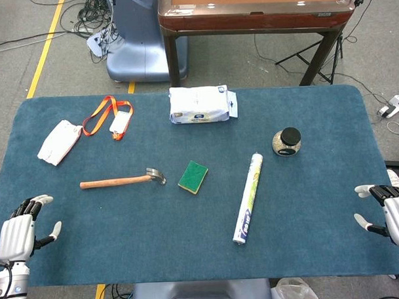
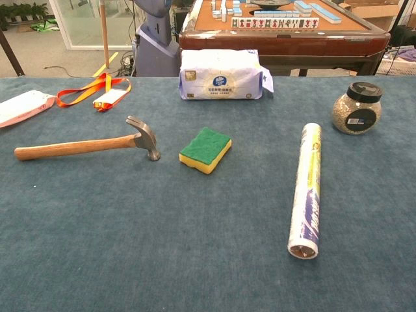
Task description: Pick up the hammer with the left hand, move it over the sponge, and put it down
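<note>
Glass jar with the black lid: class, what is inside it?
The round glass jar with a black lid holds a fine, speckled grey-brown filling, nearly to the neck. A dark label covers part of it; what it is cannot be told.

Cut off and unreadable

The chest view shows neither hand; in the head view the left hand (image 1: 19, 231) and right hand (image 1: 392, 215) run off the frame (wrists downward). The white pouch (image 2: 23, 106) is clipped at the chest view's left edge, and the wipes pack (image 2: 221, 75) print is too small to read.
</note>
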{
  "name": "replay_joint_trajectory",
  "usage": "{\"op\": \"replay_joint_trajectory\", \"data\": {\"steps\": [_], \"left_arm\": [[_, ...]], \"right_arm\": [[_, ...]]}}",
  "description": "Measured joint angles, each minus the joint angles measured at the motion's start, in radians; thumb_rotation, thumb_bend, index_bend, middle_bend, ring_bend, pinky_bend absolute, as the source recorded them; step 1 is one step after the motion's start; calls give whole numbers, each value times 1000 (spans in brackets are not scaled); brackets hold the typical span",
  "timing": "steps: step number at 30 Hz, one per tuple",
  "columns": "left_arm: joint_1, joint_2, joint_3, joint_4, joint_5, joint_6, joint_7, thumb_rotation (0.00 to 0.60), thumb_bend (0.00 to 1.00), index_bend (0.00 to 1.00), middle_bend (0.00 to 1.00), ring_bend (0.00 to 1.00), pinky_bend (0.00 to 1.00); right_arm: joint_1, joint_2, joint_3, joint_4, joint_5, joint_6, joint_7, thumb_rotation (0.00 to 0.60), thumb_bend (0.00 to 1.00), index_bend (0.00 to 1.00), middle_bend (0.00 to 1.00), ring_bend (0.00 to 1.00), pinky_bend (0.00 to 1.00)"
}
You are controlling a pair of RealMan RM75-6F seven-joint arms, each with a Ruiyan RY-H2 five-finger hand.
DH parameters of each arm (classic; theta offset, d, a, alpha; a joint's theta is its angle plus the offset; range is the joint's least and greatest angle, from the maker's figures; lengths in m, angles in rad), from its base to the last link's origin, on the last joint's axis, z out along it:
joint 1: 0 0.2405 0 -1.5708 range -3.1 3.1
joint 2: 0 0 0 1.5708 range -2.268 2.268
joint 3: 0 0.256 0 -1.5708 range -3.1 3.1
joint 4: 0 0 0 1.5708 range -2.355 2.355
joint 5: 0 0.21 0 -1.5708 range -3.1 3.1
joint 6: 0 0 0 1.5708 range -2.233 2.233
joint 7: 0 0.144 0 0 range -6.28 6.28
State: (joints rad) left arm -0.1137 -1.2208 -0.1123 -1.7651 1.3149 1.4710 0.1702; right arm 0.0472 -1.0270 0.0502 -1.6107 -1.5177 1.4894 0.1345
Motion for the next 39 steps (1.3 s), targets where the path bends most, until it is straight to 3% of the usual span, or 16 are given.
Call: {"op": "replay_joint_trajectory", "data": {"steps": [15, 27, 39], "left_arm": [[-17, 4, 11, -5, 29, -28, 7, 600, 283, 255, 219, 153, 201], [-118, 3, 13, -4, 94, -157, -16, 600, 282, 255, 219, 153, 201], [-262, -73, -16, 72, 94, -328, -70, 600, 282, 255, 219, 153, 201]], "right_arm": [[-3, -1, 5, 0, 10, 4, -1, 600, 174, 367, 426, 325, 328], [-2, -8, 13, 1, 24, 1, -16, 600, 174, 367, 426, 325, 328], [1, -8, 13, 4, 27, -7, -12, 600, 174, 367, 426, 325, 328]]}}
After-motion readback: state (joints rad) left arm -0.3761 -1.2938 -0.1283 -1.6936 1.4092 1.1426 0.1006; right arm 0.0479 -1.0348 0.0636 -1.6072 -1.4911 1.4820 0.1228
